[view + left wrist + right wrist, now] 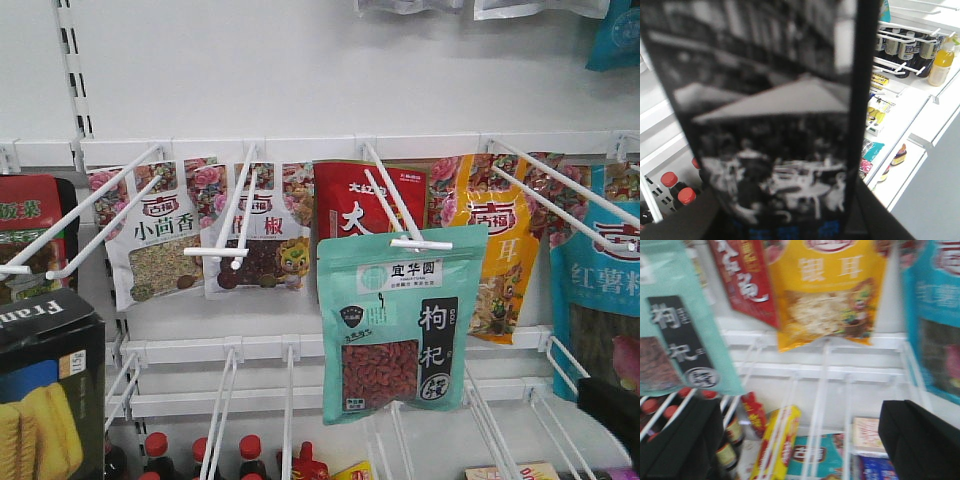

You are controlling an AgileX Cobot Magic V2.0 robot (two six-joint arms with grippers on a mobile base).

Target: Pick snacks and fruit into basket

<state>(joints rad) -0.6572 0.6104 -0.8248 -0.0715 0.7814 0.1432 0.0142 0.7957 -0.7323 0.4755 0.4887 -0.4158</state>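
Left jaws clamp the stiff black cardboard box [45, 390]; right jaws, apart, should take the three-o'clock edge of the floppy teal plastic pouch [400, 320].

A black box [45, 400] of cardboard is seen upright at the lower left of the front view, with white "Fran" lettering across its top edge and yellow biscuits pictured on its front; in the left wrist view it is blurred and fills most of the frame. A teal pouch [395, 320] is hung from a white peg hook, facing forward and slightly tilted; a window of red berries is set low on it, beside a black label with white characters
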